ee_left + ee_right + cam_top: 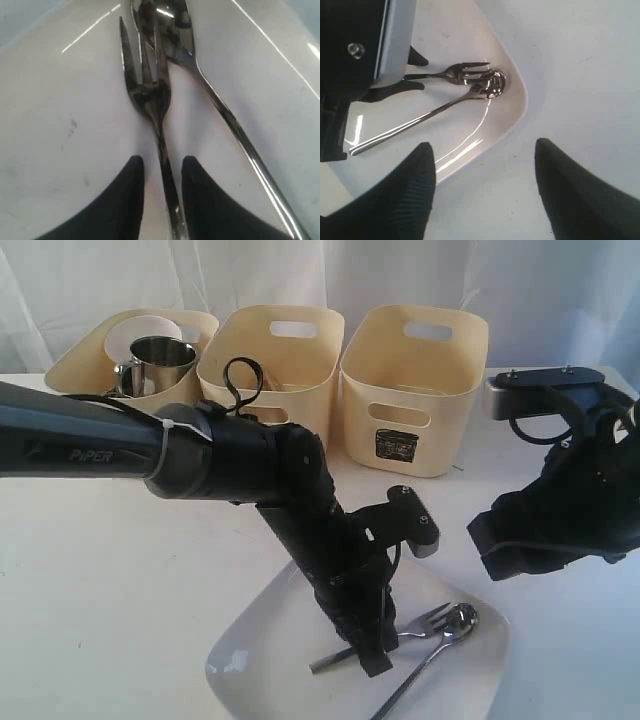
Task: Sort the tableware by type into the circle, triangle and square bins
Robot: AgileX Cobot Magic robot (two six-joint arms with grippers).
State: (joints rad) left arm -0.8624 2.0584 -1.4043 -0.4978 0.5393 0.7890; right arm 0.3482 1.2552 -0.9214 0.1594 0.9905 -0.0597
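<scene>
Left wrist view: L gripper (163,165) down on plate (50,130), jaws spread astride fork (150,95) handle, slim gap each side, no pinch yet. Fork tines by spoon (220,110) bowl, nr plate's rt corner. Plate at worktop (100,590) front edge. R gripper (484,147) spread wide, empty, over worktop beside plate.

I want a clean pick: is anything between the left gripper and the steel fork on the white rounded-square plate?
Nothing visible. The left gripper, jaws open, straddles the steel fork on the white plate; the steel spoon lies beside, apart from the gripper.
</scene>
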